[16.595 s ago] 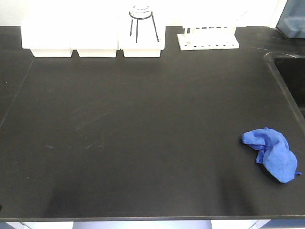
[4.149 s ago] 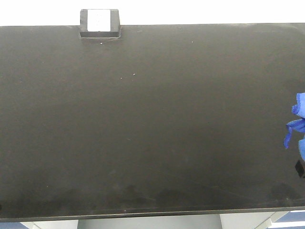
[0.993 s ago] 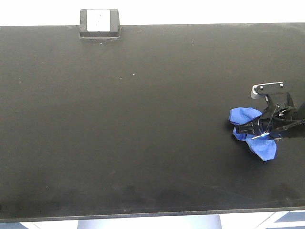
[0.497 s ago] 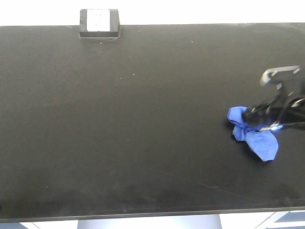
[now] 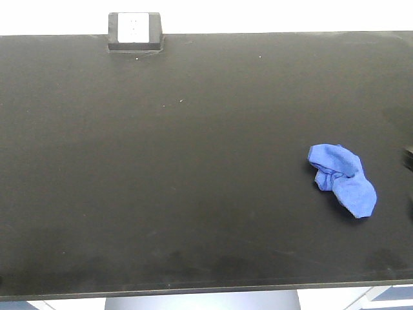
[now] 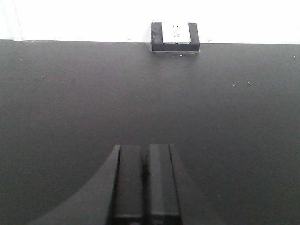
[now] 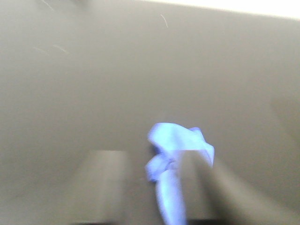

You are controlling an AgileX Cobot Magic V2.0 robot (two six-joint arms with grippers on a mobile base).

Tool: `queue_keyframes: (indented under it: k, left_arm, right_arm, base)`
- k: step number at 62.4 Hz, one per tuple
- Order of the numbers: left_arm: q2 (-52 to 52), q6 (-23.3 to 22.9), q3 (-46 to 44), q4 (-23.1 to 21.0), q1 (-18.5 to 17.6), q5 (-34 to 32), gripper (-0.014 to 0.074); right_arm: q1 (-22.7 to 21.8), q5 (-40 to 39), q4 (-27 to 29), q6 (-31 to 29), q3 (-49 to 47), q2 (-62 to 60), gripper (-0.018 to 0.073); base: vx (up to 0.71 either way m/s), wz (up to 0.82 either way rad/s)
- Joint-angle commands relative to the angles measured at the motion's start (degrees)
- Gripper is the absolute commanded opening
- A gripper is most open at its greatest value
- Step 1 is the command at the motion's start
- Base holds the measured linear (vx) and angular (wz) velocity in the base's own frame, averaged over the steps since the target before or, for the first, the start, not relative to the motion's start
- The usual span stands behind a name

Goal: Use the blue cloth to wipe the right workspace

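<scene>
The blue cloth (image 5: 342,187) lies bunched and loose on the right side of the right workspace (image 5: 193,161), a matte black bench top. In the blurred right wrist view, my right gripper (image 7: 150,187) is open, and the cloth (image 7: 180,140) lies just ahead of its fingers, nearest the right finger (image 7: 197,183). In the front view only a dark sliver at the right edge shows of that arm. My left gripper (image 6: 146,154) hovers low over bare bench, its jaws shut together with nothing between them.
A small black box with a white face (image 5: 135,31) stands at the back edge on the left, also seen in the left wrist view (image 6: 175,36). A white wall runs behind the bench. The bench's front edge runs along the bottom of the front view.
My right gripper has let go of the cloth and drawn back to the right, almost out of the front view. The cloth stays where it was left.
</scene>
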Motion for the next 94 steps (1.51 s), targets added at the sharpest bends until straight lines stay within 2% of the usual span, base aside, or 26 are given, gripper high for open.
queue_keyframes:
  k: [1,14,19,64,70,79,83,87,94]
  left_arm:
    - [-0.9,-0.5,1.7,0.1,-0.4,-4.5,-0.0006]
    - [-0.9,-0.5,1.7,0.1,-0.4,-4.5,-0.0006]
    - [-0.9,-0.5,1.7,0.1,-0.4,-4.5,-0.0006]
    - [-0.9,-0.5,1.7,0.1,-0.4,-4.5,-0.0006]
    - [-0.9,-0.5,1.7,0.1,-0.4,-4.5,-0.0006]
    - [-0.9,-0.5,1.7,0.1,-0.4,-4.5,-0.0006]
    - [-0.9,-0.5,1.7,0.1,-0.4,-4.5,-0.0006]
    - [-0.9,-0.5,1.7,0.1,-0.4,-4.5,-0.0006]
    - [-0.9,-0.5,1.7,0.1,-0.4,-4.5,-0.0006]
  right_arm:
    - [-0.1,-5.2,0.7,0.2,2.4,-7.3,-0.0014]
    - [-0.1,-23.2,0.7,-0.3,12.0,-12.5,-0.0008]
    - [-0.1,-26.0,0.7,-0.3,13.5,-12.5,-0.0008]
    - [0.0,-25.3,0.6,-0.3,13.9,-12.7,-0.0008]
    - [0.0,-25.2,-3.0,-0.3,13.9,-12.8,-0.0008]
    - [0.0,-24.7,-15.9,-0.3,14.0,-16.2,-0.0008]
    - [0.0,-24.7,-16.2,-0.3,14.0,-17.9,-0.0008]
    - [0.0,-26.4,-14.2,-0.3,15.5,-20.4,-0.0008]
    - [0.0,-35.5,-12.0,-0.3,23.3,-25.4,-0.0008]
  base:
    - [0.0,0.0]
    - [0.0,0.0]
    - [0.0,0.0]
    - [0.0,0.0]
    - [0.0,0.0]
    - [0.0,0.0]
    - [0.0,0.0]
    - [0.0,0.0]
    - [0.0,0.0]
